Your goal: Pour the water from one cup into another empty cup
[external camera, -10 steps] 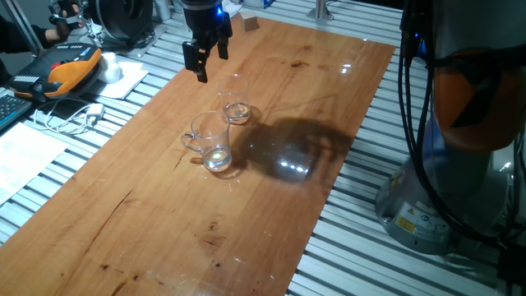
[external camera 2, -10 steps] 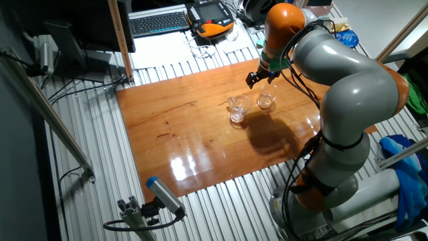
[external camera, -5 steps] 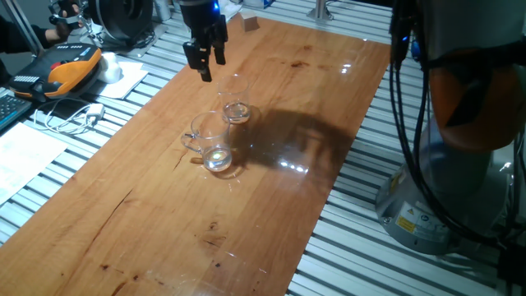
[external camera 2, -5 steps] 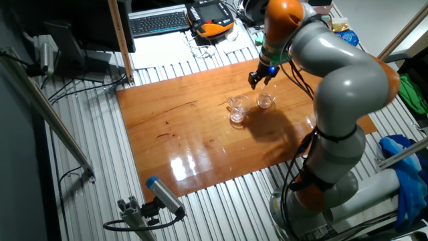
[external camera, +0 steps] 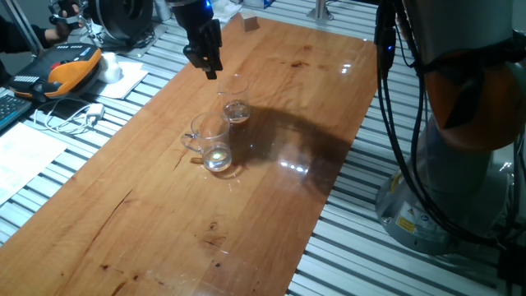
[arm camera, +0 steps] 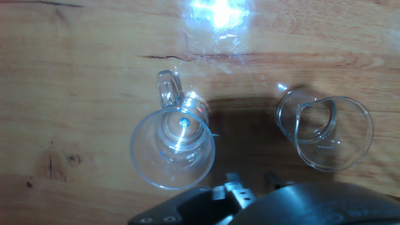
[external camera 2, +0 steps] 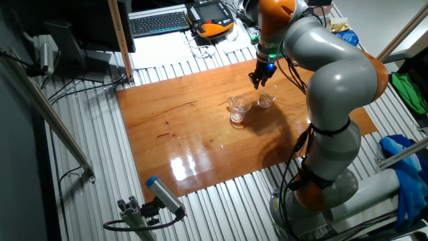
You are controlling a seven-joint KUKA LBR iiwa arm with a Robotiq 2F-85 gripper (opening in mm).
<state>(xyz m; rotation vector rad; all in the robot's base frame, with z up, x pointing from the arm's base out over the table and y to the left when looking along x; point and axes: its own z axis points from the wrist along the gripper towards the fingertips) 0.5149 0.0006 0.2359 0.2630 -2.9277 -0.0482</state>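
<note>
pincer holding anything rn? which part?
Nothing held. The pincer hangs empty above the wooden table; small glass and handled mug stand untouched.

Small clear glass tumbler without handle: upright on the wooden tabletop, mouth open upward, short and narrow. Water inside too faint to make out.

Larger clear glass mug with loop handle and thick base: upright on the same tabletop, just beside the tumbler but apart from it; handle on the side turned away from the tumbler.
</note>
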